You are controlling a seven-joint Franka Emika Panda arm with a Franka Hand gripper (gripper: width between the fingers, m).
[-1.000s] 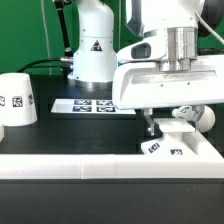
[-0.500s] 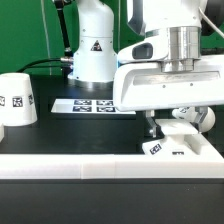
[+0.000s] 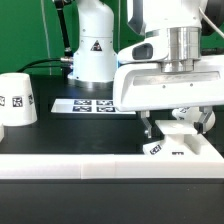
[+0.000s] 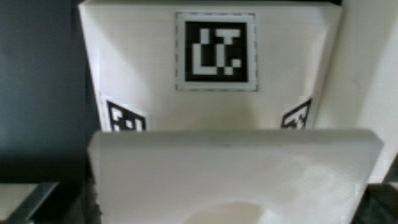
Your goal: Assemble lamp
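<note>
Lamp base (image 3: 170,148) under the gripper (image 3: 167,128), position unchanged from a second ago, not clasped, shade (image 3: 15,100) unmoved

The marker board (image 3: 88,104) lies flat on the black table (image 3: 60,138).

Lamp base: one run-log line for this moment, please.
end effector: low over lamp base | grip: open | shade: apart, exterior view's left
</note>
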